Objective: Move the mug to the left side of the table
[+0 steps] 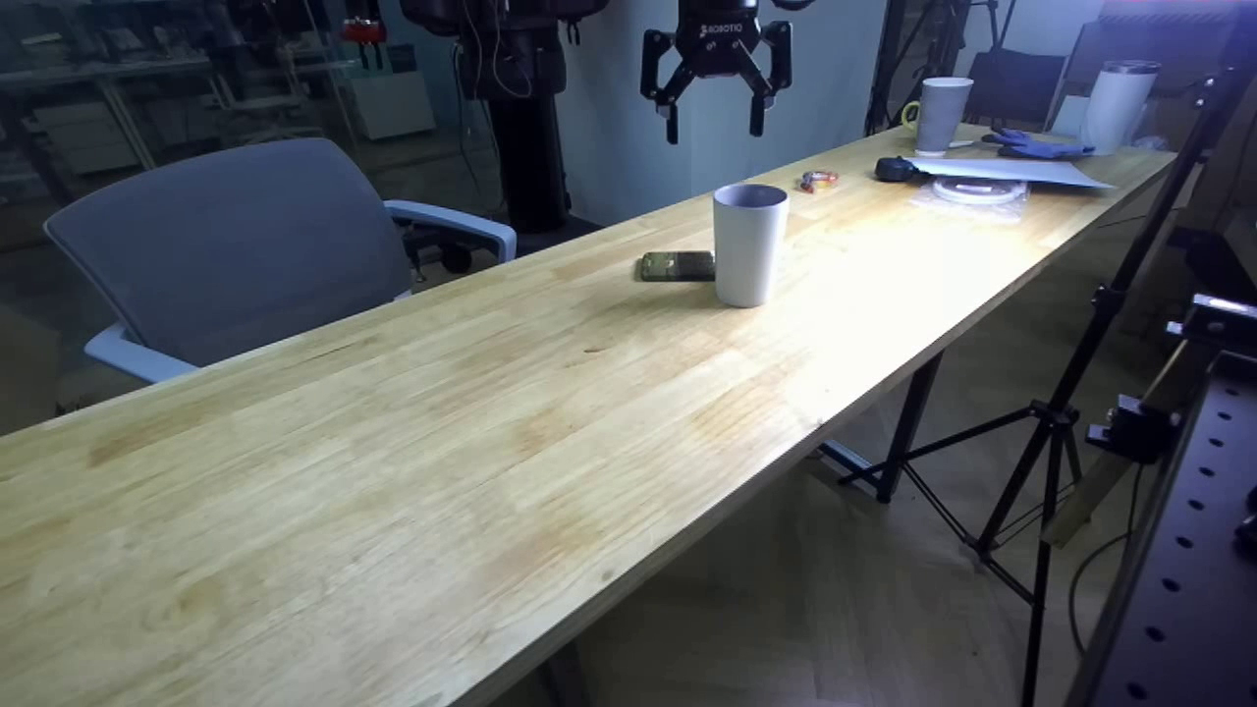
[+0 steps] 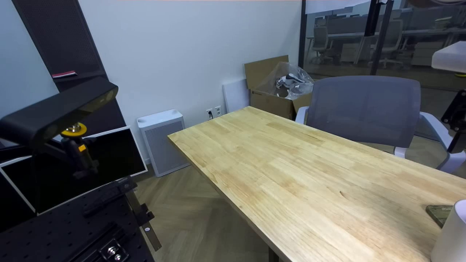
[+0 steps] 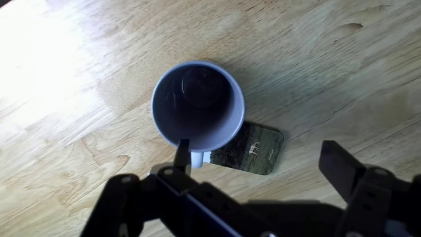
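Wrist view: the mug, dark inside, stands on the table

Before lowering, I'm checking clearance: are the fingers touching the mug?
Apart: an exterior view shows a clear gap between the fingers and the mug below.

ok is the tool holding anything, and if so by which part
Nothing is held: the tool hangs open, with the mug standing on the table below.
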`<action>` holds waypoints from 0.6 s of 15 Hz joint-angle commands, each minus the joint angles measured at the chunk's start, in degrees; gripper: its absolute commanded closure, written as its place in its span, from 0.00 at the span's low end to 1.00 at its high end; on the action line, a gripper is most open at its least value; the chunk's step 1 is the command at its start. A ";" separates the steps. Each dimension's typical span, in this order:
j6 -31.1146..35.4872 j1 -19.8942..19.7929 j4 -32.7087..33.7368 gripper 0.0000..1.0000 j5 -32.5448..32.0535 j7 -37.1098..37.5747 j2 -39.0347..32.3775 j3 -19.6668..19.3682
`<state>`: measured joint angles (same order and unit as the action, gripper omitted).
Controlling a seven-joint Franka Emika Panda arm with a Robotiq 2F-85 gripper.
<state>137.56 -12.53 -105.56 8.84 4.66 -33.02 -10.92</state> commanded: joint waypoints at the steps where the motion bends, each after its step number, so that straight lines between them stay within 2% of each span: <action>1: -0.49 0.55 0.41 0.00 -0.94 2.90 -0.96 -0.01; 9: 2.98 1.16 -0.67 0.00 -0.20 3.70 -2.68 0.93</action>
<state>139.23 -11.86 -105.91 8.88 6.00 -35.48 -10.14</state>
